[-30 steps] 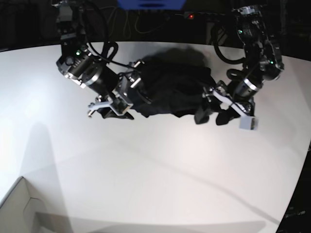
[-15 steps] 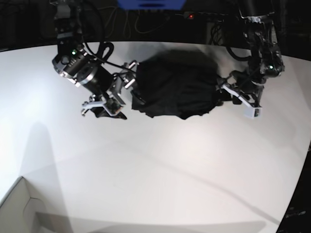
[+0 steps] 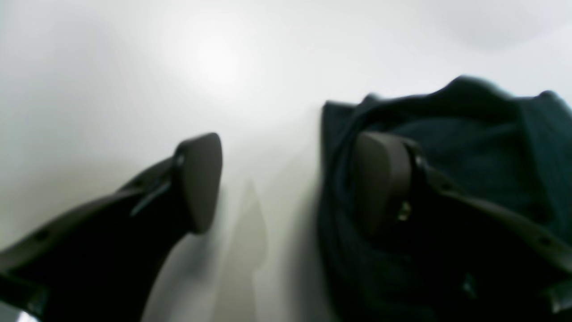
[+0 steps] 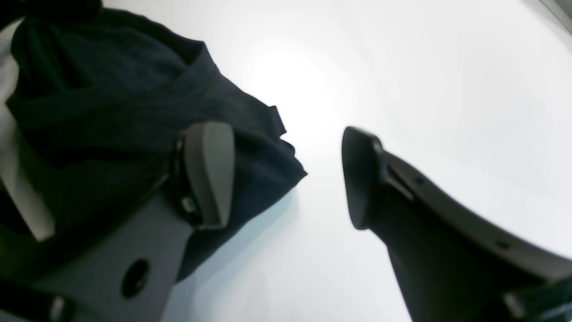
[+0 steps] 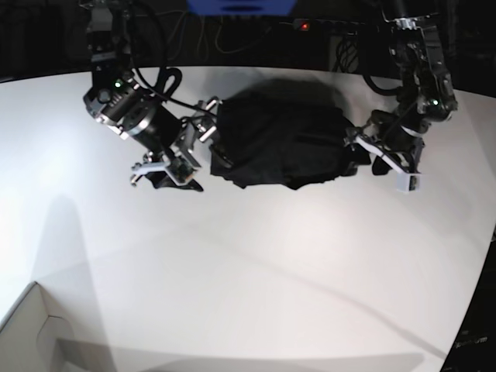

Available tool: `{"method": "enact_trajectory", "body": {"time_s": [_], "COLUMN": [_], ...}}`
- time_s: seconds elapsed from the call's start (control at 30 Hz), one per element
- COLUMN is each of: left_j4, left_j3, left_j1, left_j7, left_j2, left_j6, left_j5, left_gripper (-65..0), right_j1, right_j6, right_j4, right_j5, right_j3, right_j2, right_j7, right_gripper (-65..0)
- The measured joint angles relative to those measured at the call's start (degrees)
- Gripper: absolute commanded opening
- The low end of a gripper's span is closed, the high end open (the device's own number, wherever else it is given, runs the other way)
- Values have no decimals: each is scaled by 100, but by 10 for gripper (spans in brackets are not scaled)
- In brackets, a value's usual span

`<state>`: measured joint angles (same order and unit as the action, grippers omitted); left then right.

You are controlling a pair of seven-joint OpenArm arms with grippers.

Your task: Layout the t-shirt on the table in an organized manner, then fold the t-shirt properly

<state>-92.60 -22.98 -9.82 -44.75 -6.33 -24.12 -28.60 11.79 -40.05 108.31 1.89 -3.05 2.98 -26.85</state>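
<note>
Since a second earlier, my left gripper (image 5: pixel 381 161) had swung down from the shirt's (image 5: pixel 277 143) front edge to its side. Jaws stood apart there, one pad (image 3: pixel 380 179) over cloth, the other above bare table (image 5: pixel 248 263). My right gripper (image 5: pixel 180 155) had barely moved; it stood spread too, holding nothing. The shirt lay bunched between them, far side of the table.

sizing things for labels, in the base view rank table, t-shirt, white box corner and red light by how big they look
1. table
2. t-shirt
3. white box corner, partly cropped
4. red light
</note>
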Motion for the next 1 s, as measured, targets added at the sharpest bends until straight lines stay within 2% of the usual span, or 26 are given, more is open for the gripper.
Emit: {"method": "enact_trajectory", "body": {"time_s": [0.2,0.3,0.4,0.7,1.0], "left_j4": [-74,-72,-72,-7,35], "left_j3": [11,9,4,55,136], "left_j1": [-68,-181,-190,-326,-334], "left_j7": [-46,-487,-627,-684,-675], "left_j2": [-13,0,39,245,529], "left_j6": [9,-2,0,7,9], "left_j5": [-216,-227,-238,-476,-422], "left_gripper": [-202,-202,-202,-201,-202], "right_j1": [0,4,24,160,208], "right_j6": [0,0,0,0,0], "right_j4": [2,105,260,315,317], "right_j5": [0,20,15,-2,-2], "right_j3": [11,13,15,15,2], "right_j2": [0,0,0,-13,-11], "right_j7": [7,-22,11,7,-13], "right_gripper": [-265,-263,-261,-260,-261]}}
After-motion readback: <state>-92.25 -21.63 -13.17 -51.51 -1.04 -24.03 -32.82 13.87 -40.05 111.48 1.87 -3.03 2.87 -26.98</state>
